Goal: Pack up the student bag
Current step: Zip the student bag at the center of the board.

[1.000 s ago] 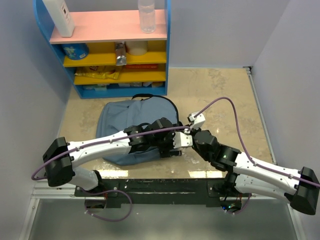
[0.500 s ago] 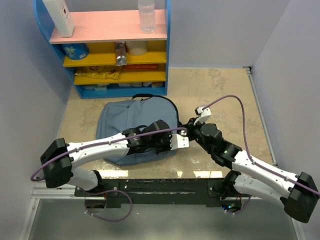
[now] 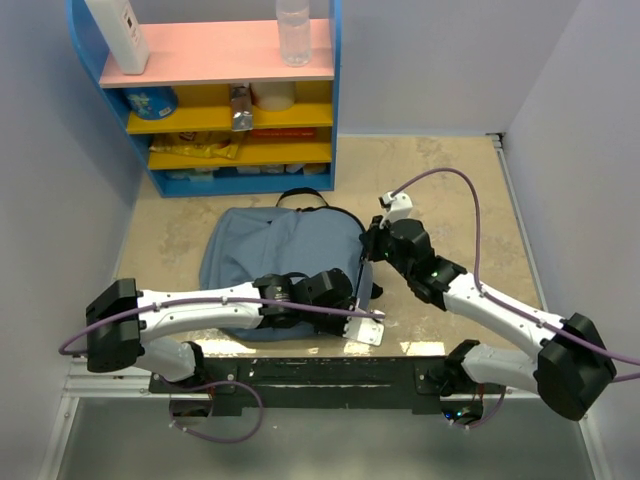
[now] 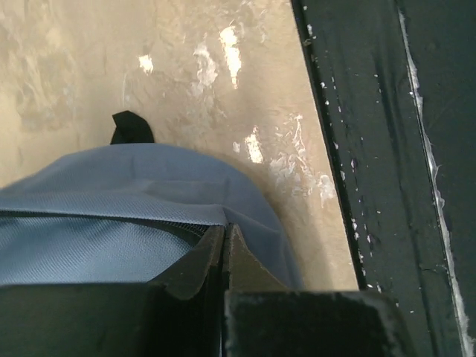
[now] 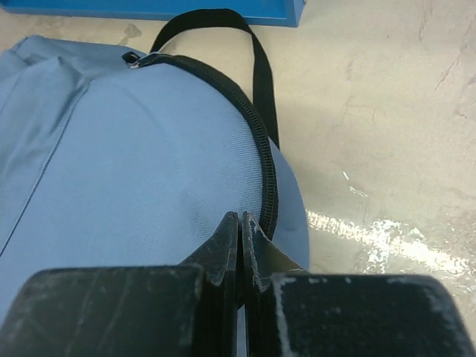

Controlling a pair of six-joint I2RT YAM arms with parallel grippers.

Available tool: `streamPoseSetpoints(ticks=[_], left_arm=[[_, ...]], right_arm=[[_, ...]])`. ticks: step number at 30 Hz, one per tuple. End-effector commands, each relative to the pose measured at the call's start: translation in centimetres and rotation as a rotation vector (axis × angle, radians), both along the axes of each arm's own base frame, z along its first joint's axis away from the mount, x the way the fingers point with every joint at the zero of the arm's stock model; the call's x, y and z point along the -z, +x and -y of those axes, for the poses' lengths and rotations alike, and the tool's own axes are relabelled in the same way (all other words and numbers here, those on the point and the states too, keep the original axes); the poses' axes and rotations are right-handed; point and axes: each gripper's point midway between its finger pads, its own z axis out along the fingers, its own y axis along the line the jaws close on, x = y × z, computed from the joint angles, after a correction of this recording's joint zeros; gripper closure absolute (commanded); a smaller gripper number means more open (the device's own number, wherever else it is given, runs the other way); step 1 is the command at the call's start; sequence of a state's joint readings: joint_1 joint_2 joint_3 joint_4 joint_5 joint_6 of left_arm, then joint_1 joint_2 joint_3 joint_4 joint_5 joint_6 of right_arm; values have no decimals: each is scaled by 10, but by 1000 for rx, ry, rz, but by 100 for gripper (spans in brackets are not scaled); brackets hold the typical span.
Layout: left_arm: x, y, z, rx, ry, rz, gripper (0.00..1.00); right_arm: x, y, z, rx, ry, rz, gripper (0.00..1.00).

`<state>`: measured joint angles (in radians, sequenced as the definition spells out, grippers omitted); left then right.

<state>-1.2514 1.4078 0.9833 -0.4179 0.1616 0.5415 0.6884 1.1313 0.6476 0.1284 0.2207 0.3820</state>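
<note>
the student bag [image 3: 270, 255] lies just in front of the shelf [image 3: 335, 120]. the left gripper [image 4: 225, 232], fingers pressed together, touches its edge farthest from the shelf; the right gripper [image 5: 239, 219], likewise closed, meets the zipper [image 5: 264, 149].

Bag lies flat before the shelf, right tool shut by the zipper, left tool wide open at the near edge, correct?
No: the left tool is shut too, closed tight at the edge of the student bag, per the left wrist view. The rest stands.
</note>
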Motion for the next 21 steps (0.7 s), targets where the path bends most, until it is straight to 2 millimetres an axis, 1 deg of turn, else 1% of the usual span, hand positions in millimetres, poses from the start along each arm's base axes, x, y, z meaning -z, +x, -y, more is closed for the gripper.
streamPoseSetpoints(ticks=[1,2,3,4,5,7,8,10,12,13,14,15,16,17,18,19,20,21], left_arm=[[-10,-67,1,328,-10,-91,100],[-7,-77,-7,377,24,-99,100],[-6,-83,-11,421,38,-100,100],[-6,-91,-15,501,41,-94,100],[-4,-100,-25,550,79,-112,100],[-2,-106,-33,632,97,-97,100],[2,-110,-41,655,125,-104,100],[5,-106,-45,661,149,-86,100],[10,-103,-54,673,186,-69,100],[13,-97,-57,672,205,-31,100],[19,-95,-64,668,233,-27,100],[24,-89,-70,672,270,4,100],[31,-86,-78,683,314,11,100],[39,-84,-96,684,384,-5,100],[42,-80,-103,679,416,-3,100],[44,-73,-110,661,443,-1,100],[44,-63,-119,620,463,-20,100],[43,-56,-123,618,464,-11,100]], right_arm=[[-64,43,20,149,36,178,100],[-67,46,21,157,39,187,100],[-69,48,23,168,38,192,100],[-67,52,26,184,28,190,100],[-66,54,28,192,22,189,100],[-67,60,38,248,9,195,100],[-64,62,45,282,2,188,100],[-65,64,59,347,14,185,100],[-72,57,61,331,36,197,100],[-75,52,51,264,58,194,100],[-78,47,47,230,66,197,100],[-87,35,41,159,91,218,100],[-91,26,34,101,111,227,100],[-93,13,23,12,136,222,100],[-100,1,23,-13,153,239,100],[-102,-9,20,-35,164,234,100],[-99,-17,19,-57,157,219,100],[-96,-23,20,-62,154,215,100]])
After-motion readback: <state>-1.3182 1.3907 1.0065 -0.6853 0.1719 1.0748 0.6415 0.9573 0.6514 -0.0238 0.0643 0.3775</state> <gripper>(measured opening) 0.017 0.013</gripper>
